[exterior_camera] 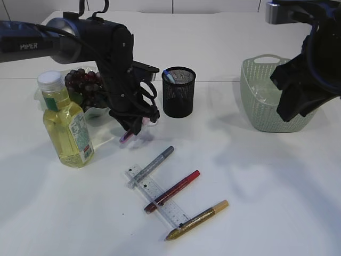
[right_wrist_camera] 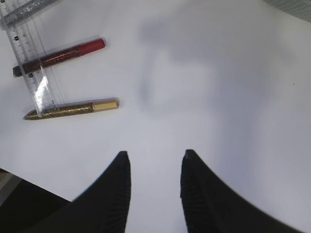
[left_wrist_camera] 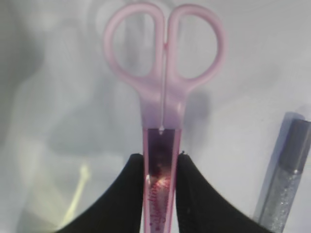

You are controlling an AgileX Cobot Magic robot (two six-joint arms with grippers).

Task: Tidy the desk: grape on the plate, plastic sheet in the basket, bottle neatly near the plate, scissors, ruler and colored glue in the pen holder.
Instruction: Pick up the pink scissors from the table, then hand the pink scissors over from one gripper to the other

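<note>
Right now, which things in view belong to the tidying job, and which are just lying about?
Job: pink plastic scissors held in left gripper; clear ruler; silver, red, gold glue pens; black mesh pen holder; yellow-drink bottle; grapes; green basket.
Lying about: nothing visible.

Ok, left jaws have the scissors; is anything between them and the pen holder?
Nothing visible blocks the way. The scissors sit clamped in the left gripper, just left of the pen holder, with bare table between. One pen already stands inside the holder, at its left side.
</note>
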